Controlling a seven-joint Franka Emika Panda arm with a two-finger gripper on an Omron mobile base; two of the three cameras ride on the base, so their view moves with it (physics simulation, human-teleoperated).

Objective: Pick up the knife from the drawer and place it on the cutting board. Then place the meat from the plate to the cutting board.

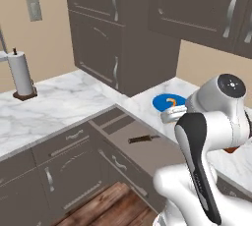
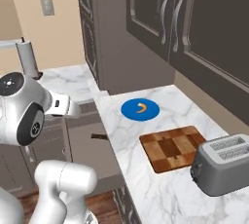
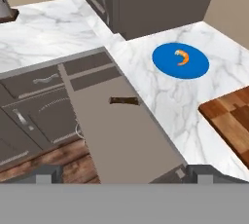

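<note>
The wide drawer (image 3: 116,140) stands pulled out below the marble counter. The knife (image 3: 124,101) lies flat in it near the back, dark handle showing; it also appears in the base views (image 1: 143,138) (image 2: 99,136). On the counter, the blue plate (image 3: 197,67) carries the small orange meat (image 3: 182,57). The checkered cutting board (image 2: 172,147) lies just right of the plate, its corner at the hand view's right edge (image 3: 231,121). My gripper (image 3: 124,173) hovers well above the drawer, open and holding nothing, its fingertips (image 3: 48,172) wide apart.
A grey toaster (image 2: 223,162) stands on the counter beside the board. A paper towel roll (image 1: 22,75) sits at the far left of the counter. A tall dark cabinet (image 1: 118,33) rises behind the plate. Wooden floor (image 1: 113,205) lies below the drawer.
</note>
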